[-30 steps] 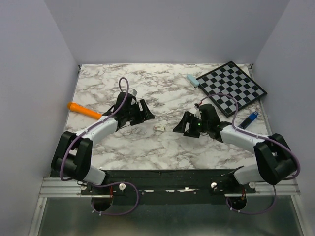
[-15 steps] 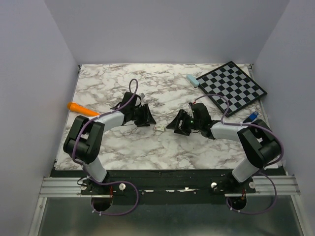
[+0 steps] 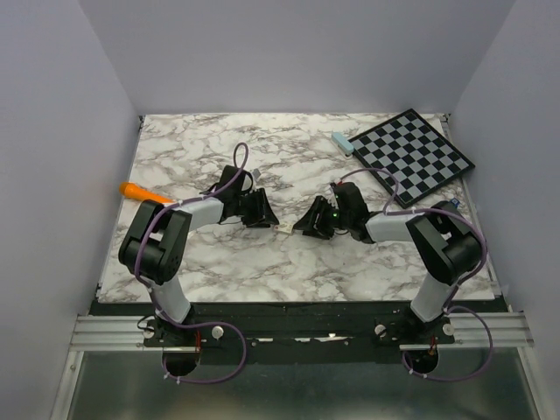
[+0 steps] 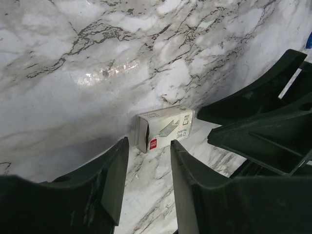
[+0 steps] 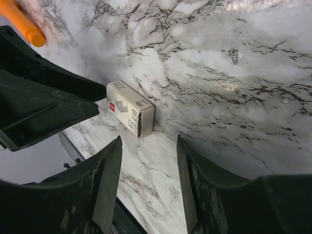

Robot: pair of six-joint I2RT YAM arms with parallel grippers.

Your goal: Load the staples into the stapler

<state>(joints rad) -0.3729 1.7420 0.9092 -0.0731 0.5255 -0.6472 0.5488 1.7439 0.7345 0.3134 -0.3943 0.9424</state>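
A small white staple box [image 3: 284, 227] with a red label lies on the marble table between my two grippers. It shows in the left wrist view [image 4: 165, 128] and the right wrist view [image 5: 130, 115], just beyond each set of fingertips. Loose staples are not in view. My left gripper [image 3: 267, 219] [image 4: 148, 146] is open and empty, left of the box. My right gripper [image 3: 306, 224] [image 5: 148, 144] is open and empty, right of the box. The light blue stapler [image 3: 341, 143] lies far back beside the chessboard.
An orange pen-like stick [image 3: 140, 191] lies at the left and shows in the right wrist view [image 5: 22, 22]. A black-and-white chessboard [image 3: 411, 156] sits at the back right. A small dark blue object [image 3: 454, 204] lies by the right edge.
Both grippers have moved inward toward the staple box, the left one rightward and the right one leftward, so they now face each other closely across it. The box has not moved.
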